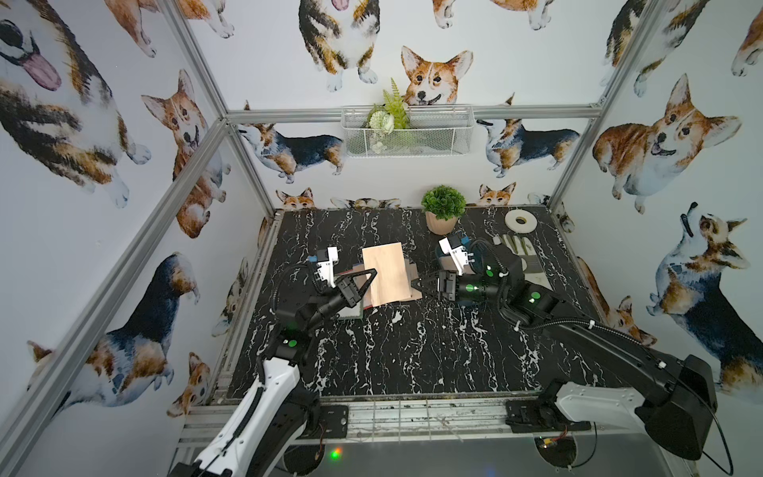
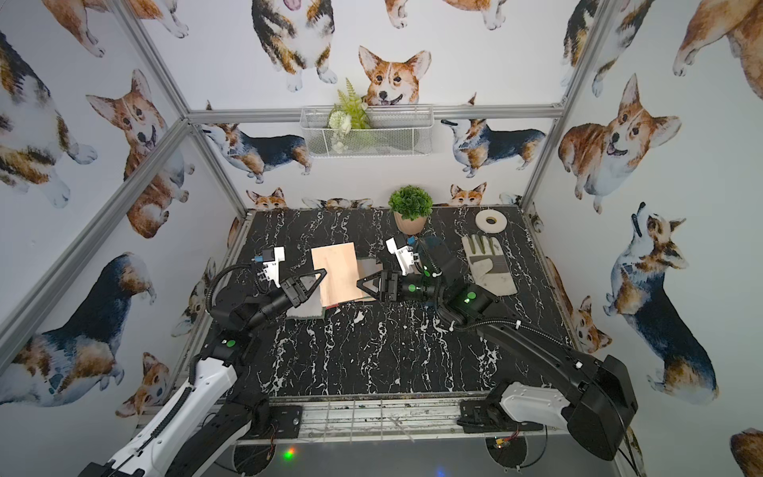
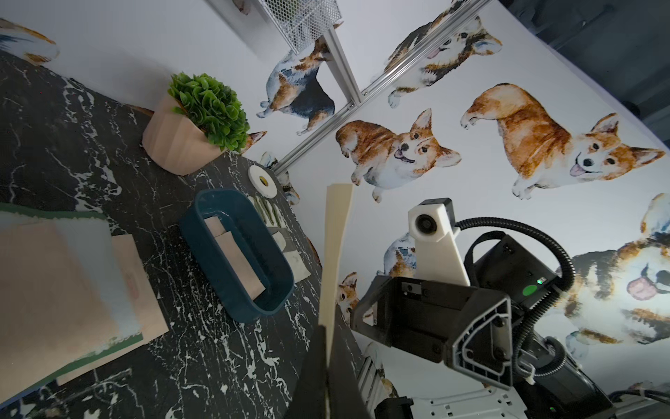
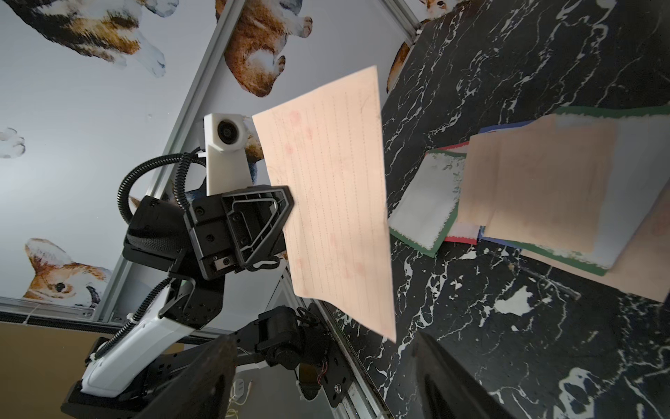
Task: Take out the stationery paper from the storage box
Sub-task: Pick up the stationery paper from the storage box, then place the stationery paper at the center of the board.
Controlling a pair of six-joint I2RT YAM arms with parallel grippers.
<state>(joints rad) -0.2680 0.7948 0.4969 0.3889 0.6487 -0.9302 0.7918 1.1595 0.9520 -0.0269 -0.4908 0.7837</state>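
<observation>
the left claw (image 1: 373,274) is pressed together on one long edge of a peach sheet (image 1: 388,274), holding it up off the tabletop (image 1: 413,351). the right claw (image 1: 413,285) is spread, with its fingers either side of the sheet's opposite edge and clear of it. beneath both claws lies a loose pile of stationery paper (image 4: 544,188), some peach and some with green, red or blue borders. beyond the right claw, under its arm, sits the storage box (image 3: 214,275), with more peach sheets (image 3: 235,261) inside.

Storage box (image 3: 214,279) between paper pile (image 3: 54,283) and glove (image 2: 489,264), plant (image 2: 411,202) behind.
</observation>
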